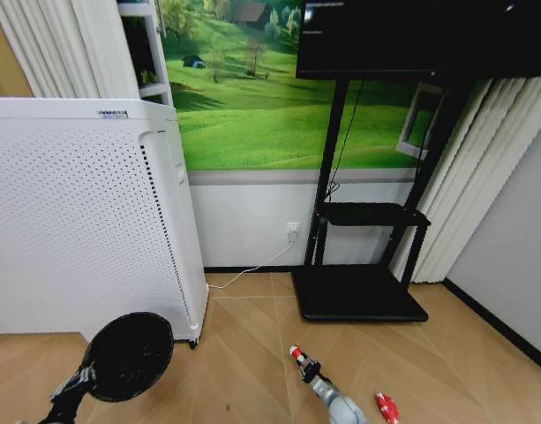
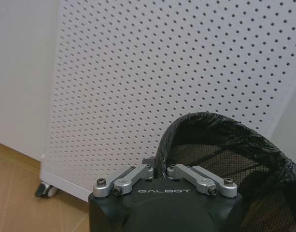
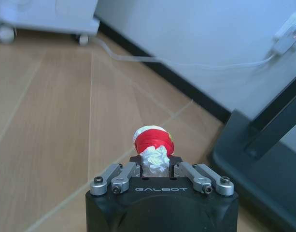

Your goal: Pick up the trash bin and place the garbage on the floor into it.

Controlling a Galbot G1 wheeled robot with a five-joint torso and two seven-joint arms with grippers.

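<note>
The trash bin, small, round and black, hangs above the floor at the lower left, its mouth turned toward the head camera. My left gripper is shut on its rim. In the left wrist view the left gripper pinches the edge of the bin, which has a black liner. My right gripper is shut on a red-and-white crumpled scrap of garbage, held low over the floor to the bin's right. The right wrist view shows that scrap sticking out of the right gripper. A small red item lies on the floor.
A tall white perforated appliance on casters stands just behind the bin. A black TV stand with a flat base sits against the wall ahead, with a white cable running to a wall socket. Open parquet lies between them.
</note>
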